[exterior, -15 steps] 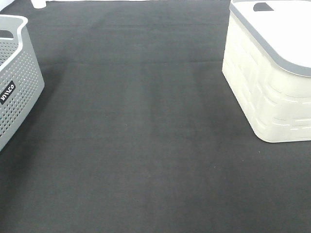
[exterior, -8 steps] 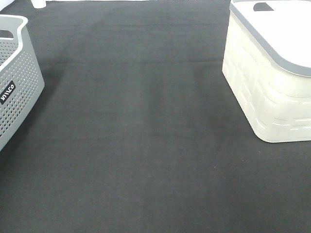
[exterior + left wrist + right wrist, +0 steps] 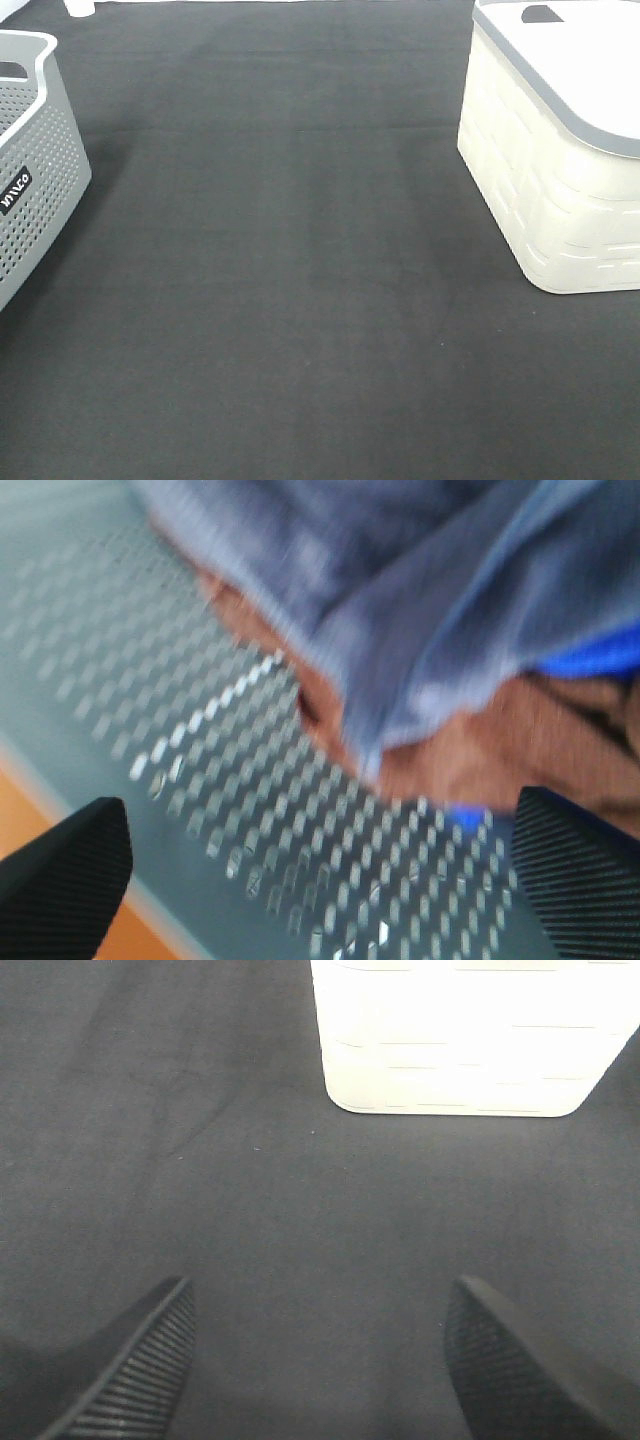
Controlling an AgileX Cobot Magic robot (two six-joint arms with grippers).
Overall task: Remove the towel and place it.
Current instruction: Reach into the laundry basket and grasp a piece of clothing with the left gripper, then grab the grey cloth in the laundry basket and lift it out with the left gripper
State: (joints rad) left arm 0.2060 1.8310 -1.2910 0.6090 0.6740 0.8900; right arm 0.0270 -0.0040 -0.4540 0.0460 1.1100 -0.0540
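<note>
The towel [image 3: 400, 600], a bluish-grey cloth, shows blurred in the left wrist view, bunched inside the perforated grey basket [image 3: 250, 810] over brownish and blue items. My left gripper [image 3: 320, 880] hangs open just short of it, with nothing between its fingers [image 3: 60, 880]. The exterior high view shows neither the towel nor either gripper. My right gripper [image 3: 320, 1360] is open over the bare dark mat [image 3: 300, 1210], a short way from the cream bin [image 3: 465, 1035].
The grey perforated basket [image 3: 30, 160] stands at the left edge of the dark mat [image 3: 290, 270]. A cream bin with a grey-rimmed white lid [image 3: 560, 160] stands at the back right. A small white object [image 3: 80, 6] sits at the far edge.
</note>
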